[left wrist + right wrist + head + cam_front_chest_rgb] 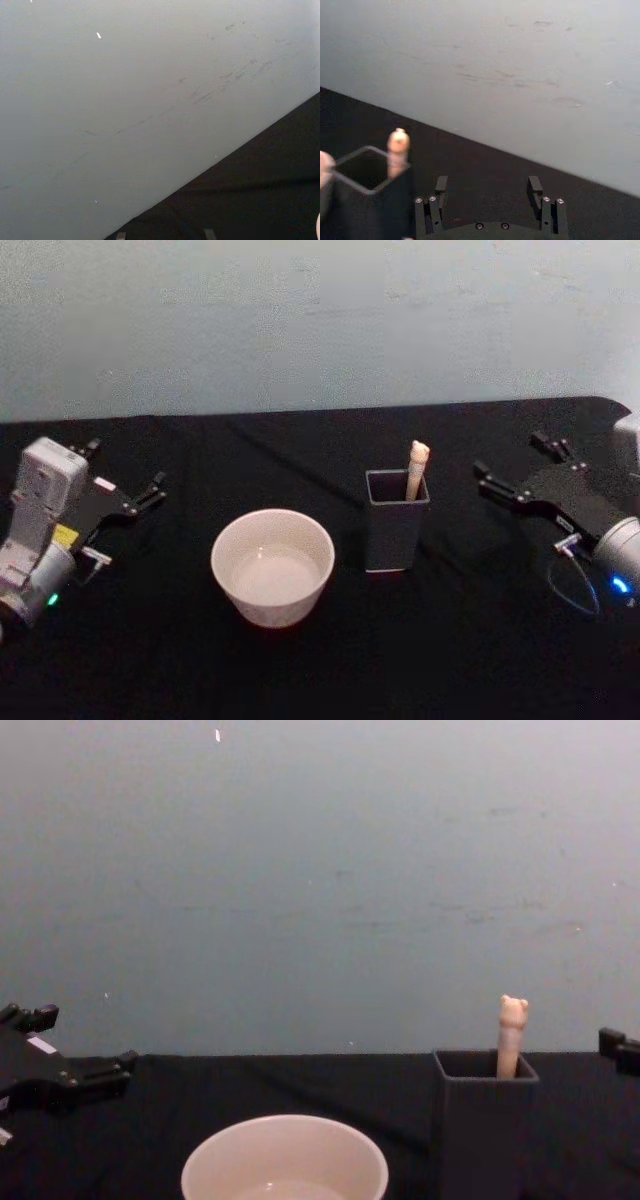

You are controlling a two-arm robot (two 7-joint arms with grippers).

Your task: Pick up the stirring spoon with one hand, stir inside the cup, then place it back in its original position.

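Spoon [417, 468], single, in one holder [390, 536] beside one cup [270, 611]; left claw [127, 465], right claw [509, 454] gape empty

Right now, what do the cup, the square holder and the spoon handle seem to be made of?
Cup: cream, smooth, slightly shiny with a thick rim, probably ceramic, maybe plastic. Holder: dark grey, matte, thin straight walls, plastic or painted metal. Spoon handle: pale beige, dull, wood or plastic; the rest hidden in the holder.

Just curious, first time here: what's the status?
Left gripper open, left of cup. Right gripper open, right of holder. Stirring spoon standing in holder, untouched. Nothing blocking.
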